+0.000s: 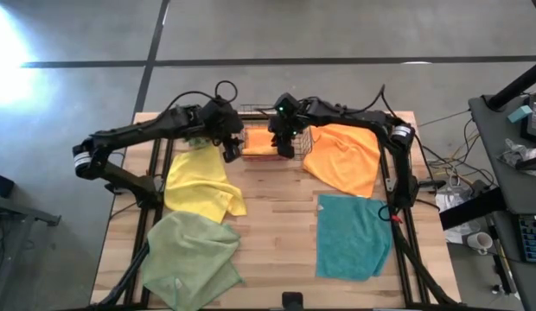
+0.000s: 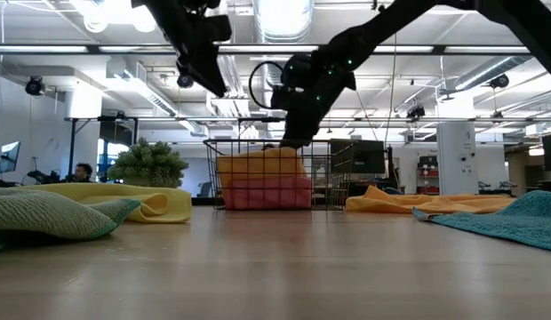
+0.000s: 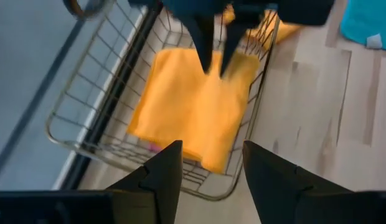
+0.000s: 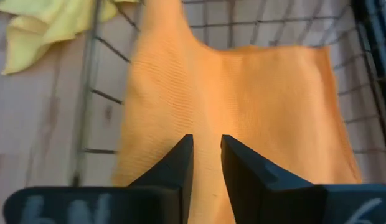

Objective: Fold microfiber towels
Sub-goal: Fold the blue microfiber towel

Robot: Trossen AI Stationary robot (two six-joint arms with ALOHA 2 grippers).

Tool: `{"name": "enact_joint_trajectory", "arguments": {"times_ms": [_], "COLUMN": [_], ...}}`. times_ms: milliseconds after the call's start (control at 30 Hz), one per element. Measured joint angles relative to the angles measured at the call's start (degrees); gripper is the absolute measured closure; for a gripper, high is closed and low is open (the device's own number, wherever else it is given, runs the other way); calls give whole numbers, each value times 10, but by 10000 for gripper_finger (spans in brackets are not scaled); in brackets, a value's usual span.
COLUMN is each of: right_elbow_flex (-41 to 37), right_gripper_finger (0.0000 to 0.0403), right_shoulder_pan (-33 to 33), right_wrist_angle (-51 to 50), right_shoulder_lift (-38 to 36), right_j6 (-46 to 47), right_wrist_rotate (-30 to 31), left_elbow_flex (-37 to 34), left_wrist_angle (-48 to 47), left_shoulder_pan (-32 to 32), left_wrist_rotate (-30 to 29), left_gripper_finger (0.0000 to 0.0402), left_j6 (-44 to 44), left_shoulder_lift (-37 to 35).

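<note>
We hover the right end effector, fingers nearly together and seemingly empty, above the folded orange towel in the basket; the left end effector is released. Press gently so the fold stays flat.

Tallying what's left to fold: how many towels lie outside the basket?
4: yellow towel and sage green towel on the table's left; orange towel and teal towel on its right. None looks hidden.

We see an orange towel over a pink one in the wire basket; loose orange, yellow, sage and teal towels; pale wood-plank surface; dark fingers.
</note>
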Motion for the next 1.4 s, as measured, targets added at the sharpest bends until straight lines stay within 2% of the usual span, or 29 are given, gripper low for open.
{"name": "enact_joint_trajectory", "arguments": {"times_ms": [133,367,700,900,1133,1267,1400], "right_elbow_flex": [0,0,-11,-88,-212,-273,-325], "right_gripper_finger": [348,354,355,355,355,355,355], "right_shoulder_pan": [-12,-21,65,125,229,310,395], "right_wrist_angle": [-5,-73,-278,-277,-249,-248,-247], "right_shoulder_lift": [-14,-109,-207,-269,-365,-424,-473], "right_j6": [7,5,11,116,316,459,616], "right_wrist_rotate": [16,22,20,21,68,100,172], "left_elbow_flex": [-31,-48,-79,-103,-112,-112,-112], "left_wrist_angle": [-17,-70,-91,-91,-69,13,130], "left_shoulder_pan": [-1,-17,-85,-141,-220,-256,-277], "left_wrist_rotate": [0,-4,-15,-15,-16,-17,-18], "left_gripper_finger": [249,249,249,249,249,249,249], "left_j6": [-10,-39,-84,-112,-145,-126,-117], "left_shoulder_lift": [-2,-5,-10,-11,-14,-9,13]}}
